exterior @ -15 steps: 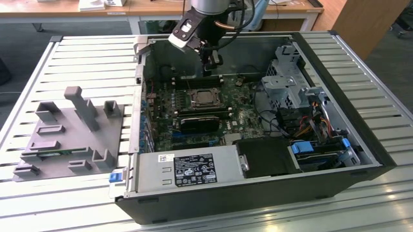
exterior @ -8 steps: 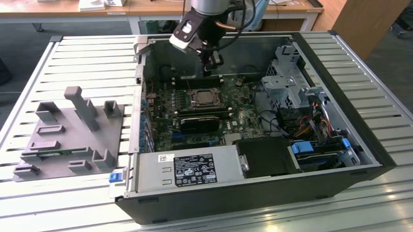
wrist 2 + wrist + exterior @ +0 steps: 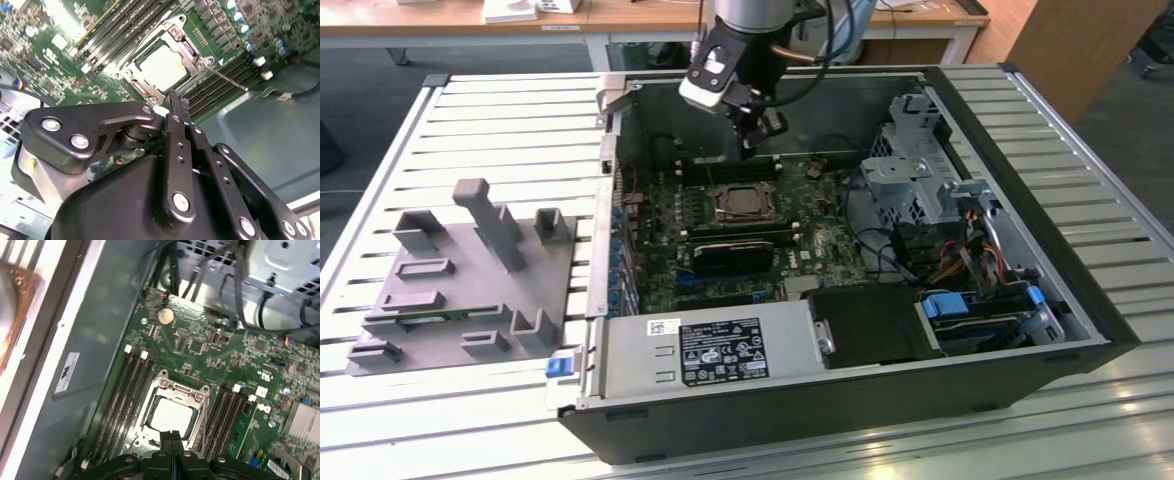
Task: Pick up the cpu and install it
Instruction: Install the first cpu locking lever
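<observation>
the gripper [image 3: 172, 437] hovers just above the cpu [image 3: 170, 418], fingers pressed together and empty; the chip lies flat in its socket [image 3: 175, 388].

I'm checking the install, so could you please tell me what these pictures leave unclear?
- cpu: its near edge is covered by the gripper in the first wrist view.
- Whether the cpu is fully seated: too washed out in both wrist views.
- Socket latch: locked or not, cannot tell.
</observation>
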